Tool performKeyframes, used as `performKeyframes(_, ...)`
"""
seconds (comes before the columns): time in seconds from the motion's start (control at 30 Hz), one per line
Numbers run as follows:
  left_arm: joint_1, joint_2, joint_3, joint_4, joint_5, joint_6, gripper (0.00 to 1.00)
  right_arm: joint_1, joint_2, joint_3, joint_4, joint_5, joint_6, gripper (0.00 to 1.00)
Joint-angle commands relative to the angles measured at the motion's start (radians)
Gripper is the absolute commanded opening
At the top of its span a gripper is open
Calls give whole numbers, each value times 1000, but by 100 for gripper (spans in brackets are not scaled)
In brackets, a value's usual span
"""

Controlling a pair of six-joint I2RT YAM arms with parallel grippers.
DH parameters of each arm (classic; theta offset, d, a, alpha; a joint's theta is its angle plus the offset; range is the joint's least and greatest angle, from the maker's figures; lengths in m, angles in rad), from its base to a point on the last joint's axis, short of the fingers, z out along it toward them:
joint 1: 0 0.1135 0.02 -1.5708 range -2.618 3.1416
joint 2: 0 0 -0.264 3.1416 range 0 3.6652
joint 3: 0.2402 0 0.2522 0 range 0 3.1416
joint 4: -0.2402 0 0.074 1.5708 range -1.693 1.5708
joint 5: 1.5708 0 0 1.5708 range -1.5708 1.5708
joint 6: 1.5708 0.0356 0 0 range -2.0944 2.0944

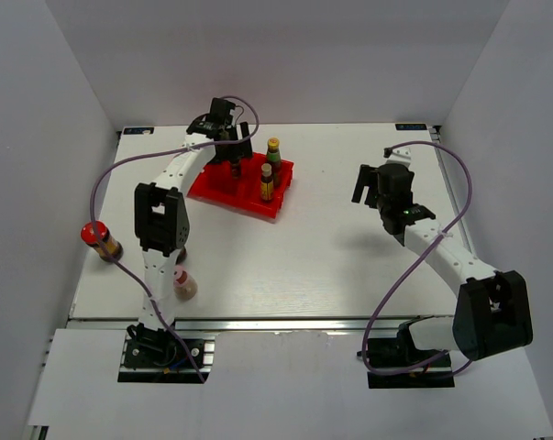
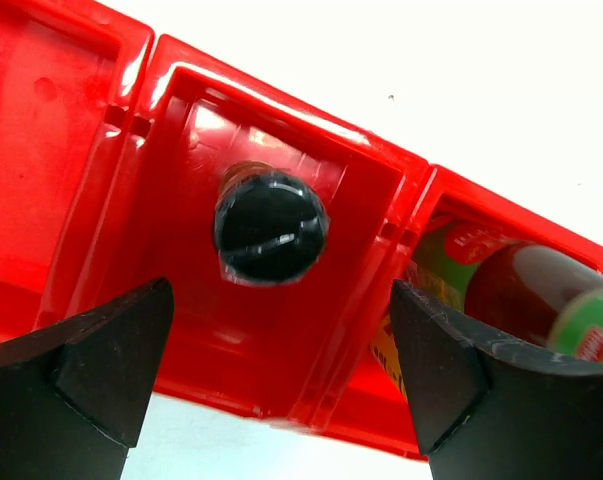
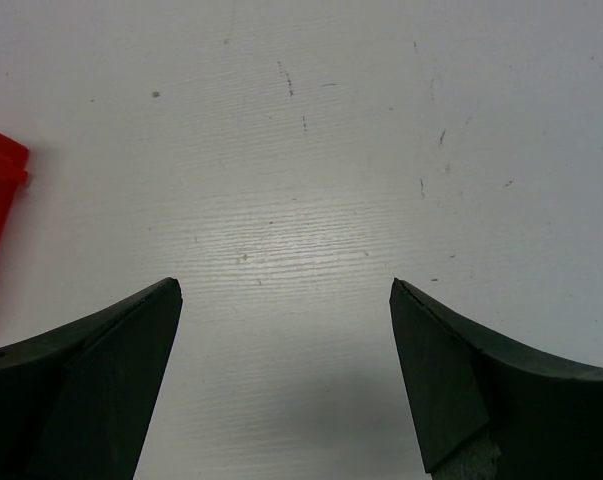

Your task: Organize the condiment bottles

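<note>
6 bottles seen. 3 in red tray (image 1: 244,200): dark-capped btl (image 2: 271,228) upright in mid compartment; green btl (image 1: 273,151) + yellow-capped dark btl (image 1: 267,183) share the right-end one. 3 on table (image 1: 349,266) by L arm: 1 red-lidded jar (image 1: 99,238) to its left, 1 pink-capped btl (image 1: 183,285) beside its lower link, 1 mostly hidden behind the arm. L gripper (image 2: 281,290) open above dark-capped btl, no contact. R gripper (image 3: 284,285) open over table, right of tray.

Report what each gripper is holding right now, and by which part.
Nothing is held. The left gripper hangs open above the dark-capped bottle in the red tray; the right gripper is open over the table.
</note>
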Motion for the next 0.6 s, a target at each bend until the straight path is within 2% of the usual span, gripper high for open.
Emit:
performKeyframes(0.0,5,-140,-11,-22,-21,10,98,-3,-41,9,25,-5,15,89)
performKeyframes(0.13,4,-274,-123,-19,-60,-13,98,-3,-53,-1,46,-33,9,89)
performKeyframes(0.2,5,-398,-209,4,-74,-50,98,-3,-59,-18,69,-33,9,89)
performKeyframes(0.23,4,-442,-314,11,-72,-61,98,-3,-67,-27,100,-31,6,89)
performKeyframes(0.3,5,-596,-429,33,-92,-102,98,-3,-74,-44,118,-33,7,89)
performKeyframes(0.33,5,-648,-548,37,-106,-116,98,-3,-79,-46,126,-34,3,89)
performKeyframes(0.4,-1,-802,-660,50,-151,-182,98,-5,-78,-50,131,-33,3,89)
performKeyframes(0.47,-7,-889,-776,35,-153,-226,98,-5,-68,-49,137,-40,3,89)
performKeyframes(0.57,-9,-1025,-858,-48,-163,-280,98,-3,-52,-40,138,-40,6,89)
